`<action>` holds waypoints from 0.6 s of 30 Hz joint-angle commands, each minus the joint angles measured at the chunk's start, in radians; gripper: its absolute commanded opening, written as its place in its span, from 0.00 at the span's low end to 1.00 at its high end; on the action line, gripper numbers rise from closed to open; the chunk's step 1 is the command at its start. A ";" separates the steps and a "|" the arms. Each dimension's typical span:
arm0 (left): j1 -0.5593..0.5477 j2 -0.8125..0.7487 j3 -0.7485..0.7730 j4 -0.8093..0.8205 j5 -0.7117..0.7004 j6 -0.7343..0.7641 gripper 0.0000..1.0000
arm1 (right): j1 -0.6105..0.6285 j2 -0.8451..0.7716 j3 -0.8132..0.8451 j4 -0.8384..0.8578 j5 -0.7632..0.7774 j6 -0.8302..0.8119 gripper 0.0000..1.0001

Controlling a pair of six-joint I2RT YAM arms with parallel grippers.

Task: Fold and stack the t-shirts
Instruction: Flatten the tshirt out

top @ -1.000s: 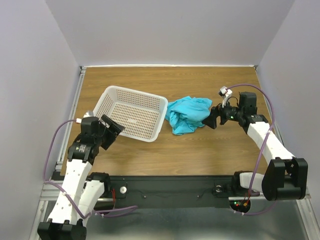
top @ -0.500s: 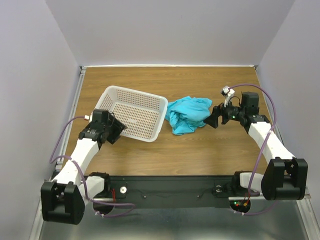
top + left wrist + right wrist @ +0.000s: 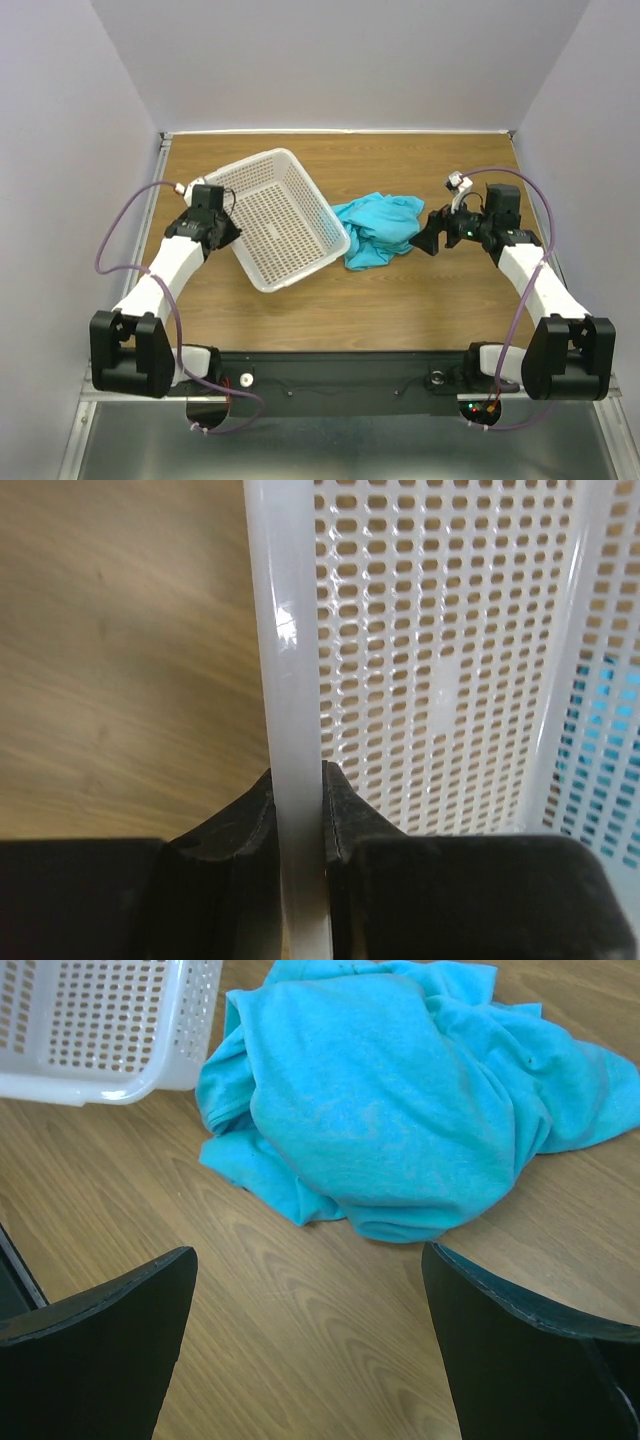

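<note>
**A:** Where does your t-shirt (image 3: 375, 232) lie?
**B:** Crumpled on the table (image 3: 400, 300), with its left edge touching the white mesh basket (image 3: 280, 215). Your right gripper (image 3: 308, 1260) is near its right side.
**A:** Is that gripper holding it?
**B:** No. Its jaws stand wide apart over bare wood, and the cloth lies just beyond them. Your left gripper (image 3: 298, 810) is clamped on the basket's rim, one finger on either side.

Top external: high above the white perforated plastic basket (image 3: 285, 215), looking down.
Left wrist: tight against basket rim.
Right wrist: low beside t-shirt; shares turquoise cloth t-shirt (image 3: 400, 1110) with top.
</note>
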 commanded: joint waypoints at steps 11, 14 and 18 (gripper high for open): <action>0.185 0.417 0.409 0.082 -0.071 0.761 0.00 | -0.015 -0.032 0.029 0.040 -0.043 0.014 1.00; 0.234 0.479 0.476 0.103 -0.057 0.790 0.00 | -0.016 -0.031 0.029 0.040 -0.041 0.016 1.00; 0.265 0.548 0.559 0.166 -0.109 0.814 0.16 | -0.016 -0.024 0.030 0.040 -0.049 0.014 1.00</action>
